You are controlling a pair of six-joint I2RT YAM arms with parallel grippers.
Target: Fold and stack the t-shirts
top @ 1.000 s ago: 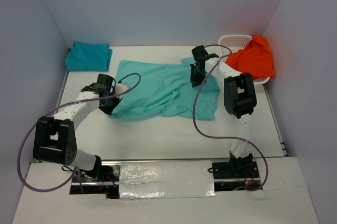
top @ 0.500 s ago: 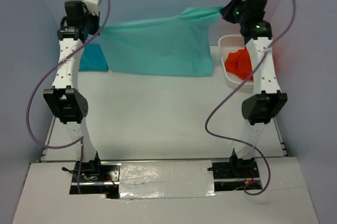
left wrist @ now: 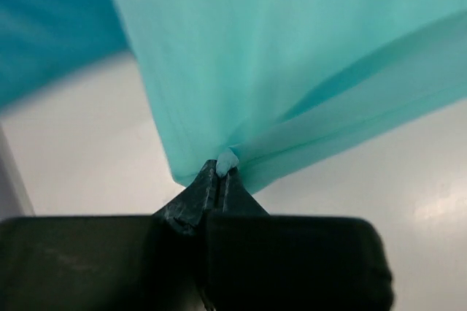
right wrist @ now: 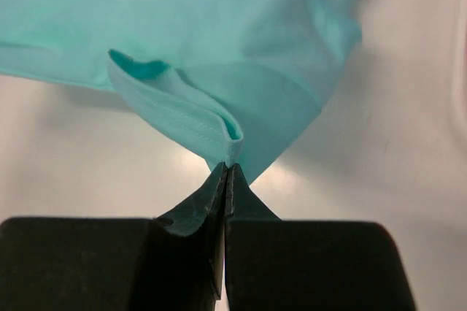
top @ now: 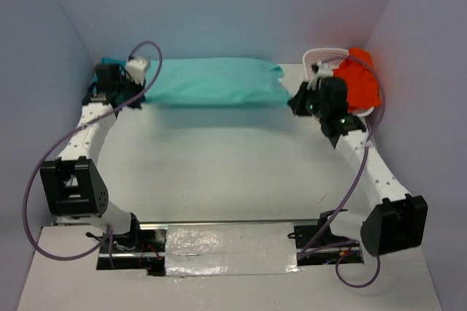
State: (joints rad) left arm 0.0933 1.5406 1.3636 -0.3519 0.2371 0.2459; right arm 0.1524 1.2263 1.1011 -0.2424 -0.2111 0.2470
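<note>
The bare near and middle part of the tabletop (top: 219,165) carries no cloth at this moment. Beyond it, the left arm (top: 91,125) and right arm (top: 357,147) reach outward and away from the bases, with the mint-aqua t-shirt (top: 211,83) stretched between them as a low, taut, horizontal band across the far part of the tabletop. The left jaws are together, clamped on a pinch of the shirt's left end; the right jaws are together, clamped on a hemmed corner at its right end. Change: one second ago this shirt lay rumpled on the middle of the tabletop; half a second ago both arms held it high, hanging as a flat sheet; now it has come down and back. Whether its lower edge already touches the surface cannot be told. Judgement: the lift shook the cloth flat, and the descent is the lay-down before the first fold; folding itself is not yet begun. Farther back, the teal t-shirt (top: 109,60) lies at the far left corner, and the orange t-shirt (top: 361,81) sits in the white basket (top: 325,55) at far right, unfolded.
</note>
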